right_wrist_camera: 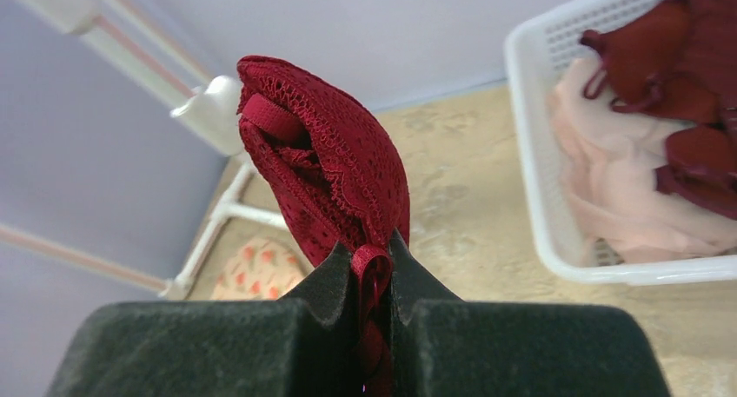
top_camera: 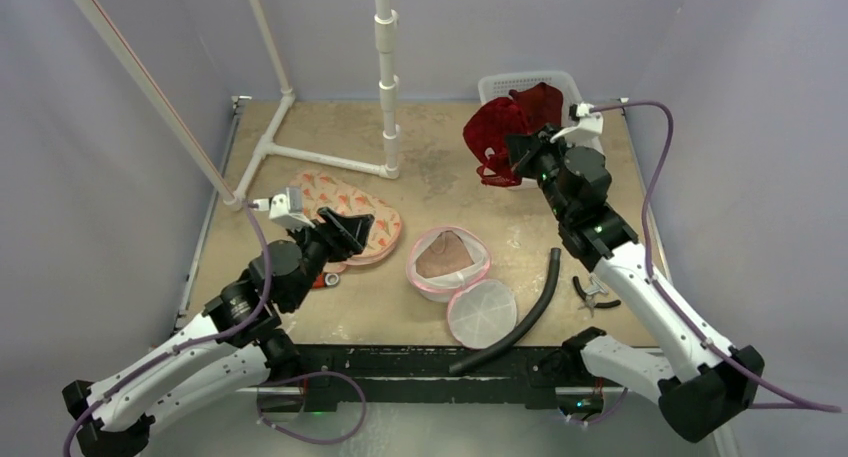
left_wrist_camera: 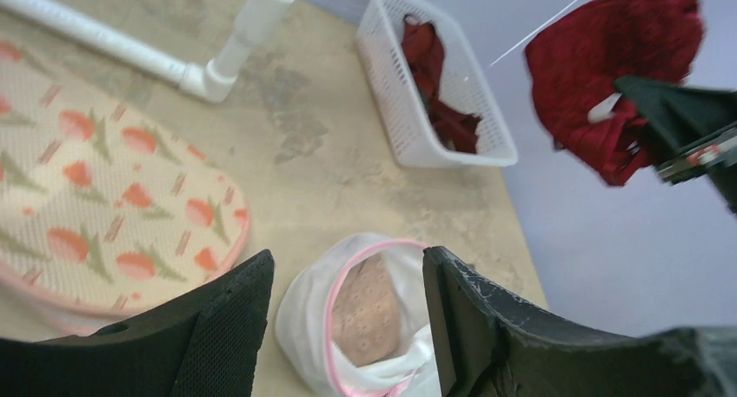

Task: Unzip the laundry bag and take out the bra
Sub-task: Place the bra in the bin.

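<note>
Where the R claw (right_wrist_camera: pixel 372 249) pinches it by a strap end, the red lace bra (right_wrist_camera: pixel 330 167) stands straight out from the jaws. Its long axis is in line w/ the fingers, cup end pointing away from the wrist. It looks folded on itself, tho the view's too close to be sure. From the top cam it's held up off the bench (top_camera: pixel 440 167) at the far-R corner, near the white basket (top_camera: pixel 530 79).

R arm: elbow up at near R, forearm reaching to the far side, claw lifted & clamped tight on the bra.

L arm: low & bent over the L side, L claw (left_wrist_camera: pixel 348 267) aimed toward bench centre, jaws well apart, nothing between them. Thru the gap the wrist cam sees the laundry bag (left_wrist_camera: pixel 365 319). That bag sits mid-bench, mouth open & up, pink-trimmed, w/ a beige-pink item inside. Its round flap (top_camera: pixel 481 314) lies flat against it on the near side.

Count:
- 2 arms, 2 claws
- 1 bra held
- 2 mesh bags: the white one + a flat printed bag (top_camera: pixel 335 192) on the L under the L claw
- 1 basket w/ red & pale pink garments
- 1 black hose (top_camera: pixel 520 312)
- 1 pair of pliers (top_camera: pixel 593 292)
</note>
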